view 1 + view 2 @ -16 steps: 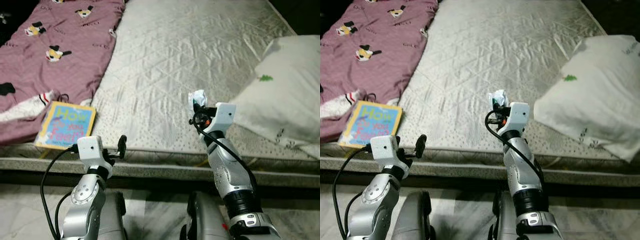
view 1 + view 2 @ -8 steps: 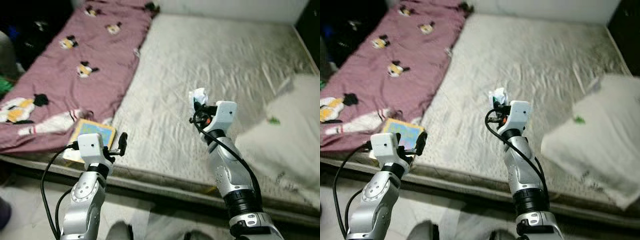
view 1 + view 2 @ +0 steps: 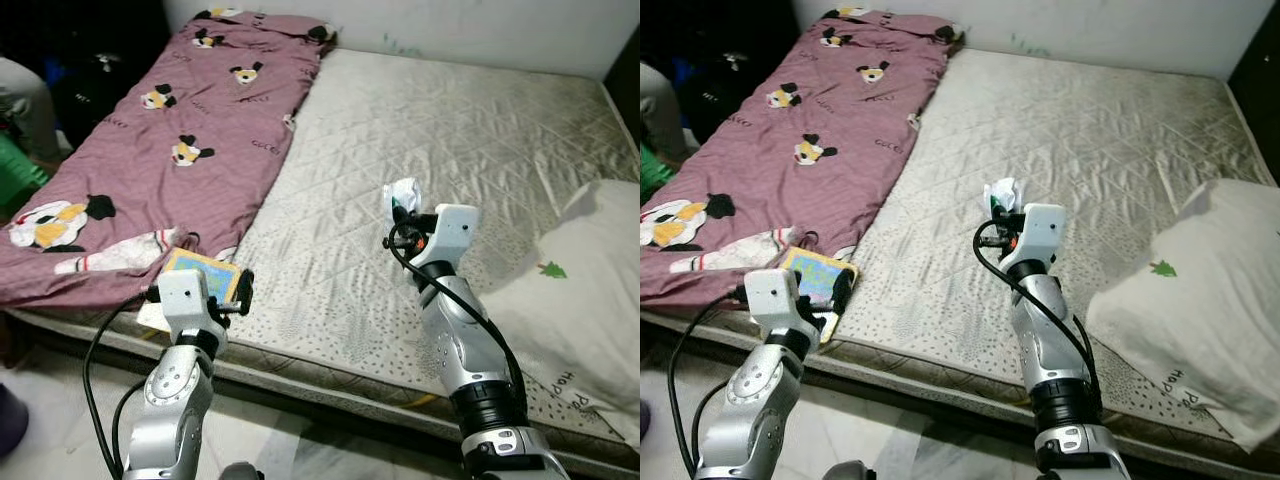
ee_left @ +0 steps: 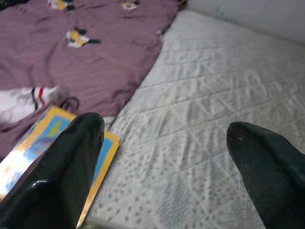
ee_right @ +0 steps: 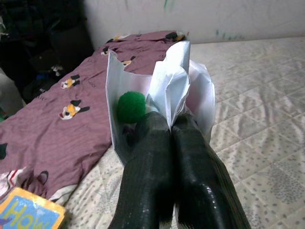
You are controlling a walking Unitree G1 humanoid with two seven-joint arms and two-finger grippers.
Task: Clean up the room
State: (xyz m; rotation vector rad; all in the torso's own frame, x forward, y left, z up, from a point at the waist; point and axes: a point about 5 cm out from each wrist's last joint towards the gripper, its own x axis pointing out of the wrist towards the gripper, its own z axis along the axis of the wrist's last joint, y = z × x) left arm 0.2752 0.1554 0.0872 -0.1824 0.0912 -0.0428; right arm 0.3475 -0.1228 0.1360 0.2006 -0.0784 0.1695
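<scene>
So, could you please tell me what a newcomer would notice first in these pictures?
Most striking is the right claw, raised over the bare mattress and shut on a crumpled white wrapper with something green inside. Next comes the maroon blanket with cartoon prints along the bed's left side, a colourful picture book lying at its near edge. The left claw hovers open just in front of that book.
</scene>
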